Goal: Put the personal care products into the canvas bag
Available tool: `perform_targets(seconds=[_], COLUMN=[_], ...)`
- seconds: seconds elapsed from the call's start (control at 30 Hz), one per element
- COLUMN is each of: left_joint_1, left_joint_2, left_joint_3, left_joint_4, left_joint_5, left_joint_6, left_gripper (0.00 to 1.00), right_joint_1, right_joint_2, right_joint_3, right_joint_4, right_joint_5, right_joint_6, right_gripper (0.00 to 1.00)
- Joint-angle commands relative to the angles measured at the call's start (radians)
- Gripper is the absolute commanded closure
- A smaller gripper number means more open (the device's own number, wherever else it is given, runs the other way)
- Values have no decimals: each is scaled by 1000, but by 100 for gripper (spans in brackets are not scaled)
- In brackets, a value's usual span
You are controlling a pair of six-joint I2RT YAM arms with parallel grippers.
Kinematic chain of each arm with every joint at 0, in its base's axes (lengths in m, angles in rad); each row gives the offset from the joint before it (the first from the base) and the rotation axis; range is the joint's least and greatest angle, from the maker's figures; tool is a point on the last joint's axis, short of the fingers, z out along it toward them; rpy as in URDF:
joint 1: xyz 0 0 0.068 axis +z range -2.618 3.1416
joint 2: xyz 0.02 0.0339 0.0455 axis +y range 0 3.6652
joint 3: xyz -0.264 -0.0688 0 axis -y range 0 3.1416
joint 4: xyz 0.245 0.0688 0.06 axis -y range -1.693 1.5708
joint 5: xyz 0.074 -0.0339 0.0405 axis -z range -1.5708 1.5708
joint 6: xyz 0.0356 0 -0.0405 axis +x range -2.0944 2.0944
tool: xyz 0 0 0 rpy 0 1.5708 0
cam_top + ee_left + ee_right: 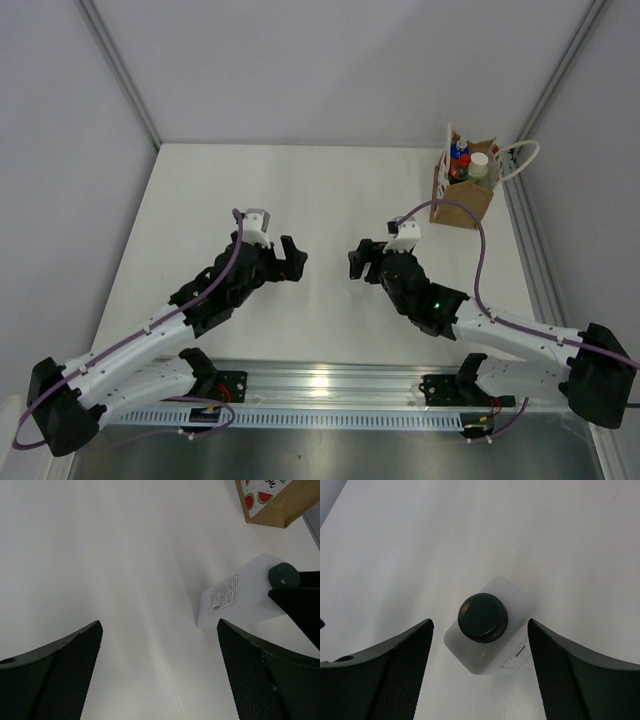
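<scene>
Out near the middle of the table (300, 190), the last loose item was the clear square bottle (487, 630), and it looked like it was lying on its side with the black cap (483, 617) pointing straight back at the right gripper (358, 262). That gripper's fingers were spread to either side of the bottle with a visible gap on both sides, so nothing was pinched. My read is it was lined up cap-first because that's the easiest end to grab. The left gripper (296, 260) sat opposite, jaws wide apart and holding nothing, probably just parked out of the way. The bottle itself was frosty-clear plastic with flat sides, rounded corners and a small printed label (224, 594) on one face. Looked light and a bit slippery tbh. Over at the far right corner stood the canvas bag (462, 205), upright, with the orange-red bottle (457, 170) and the olive-green cylinder (478, 172) poking out the top. So at least three were in, and this one had a fair trip across to get there.
</scene>
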Motion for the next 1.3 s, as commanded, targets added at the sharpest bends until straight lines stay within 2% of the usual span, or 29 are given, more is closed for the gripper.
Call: perform_targets(seconds=[0.0,0.13,0.3,0.47,0.53,0.7,0.97,1.27], left_joint_1=[6,6,6,6,6,6,6,6], left_joint_2=[7,19,16,13,16,13,22,27], left_joint_3=[3,9,8,6,8,6,9,8], left_joint_4=[47,49,49,52,50,49,53,53], left_joint_5=[-25,-4,-10,-5,-4,-4,8,8], left_joint_6=[8,8,5,5,5,5,6,6], left_gripper=[1,1,1,1,1,1,1,1], right_joint_1=[58,115,128,132,132,125,31,0], right_joint_2=[38,112,228,267,276,239,67,101], right_joint_3=[65,112,169,154,136,53,-142,-164], right_joint_4=[3,-11,-98,-95,-45,107,296,406], right_joint_5=[206,301,404,461,460,363,115,26], right_joint_6=[20,-6,52,51,18,-150,-238,-301], right_gripper=[20,20,19,20,20,25,28,28])
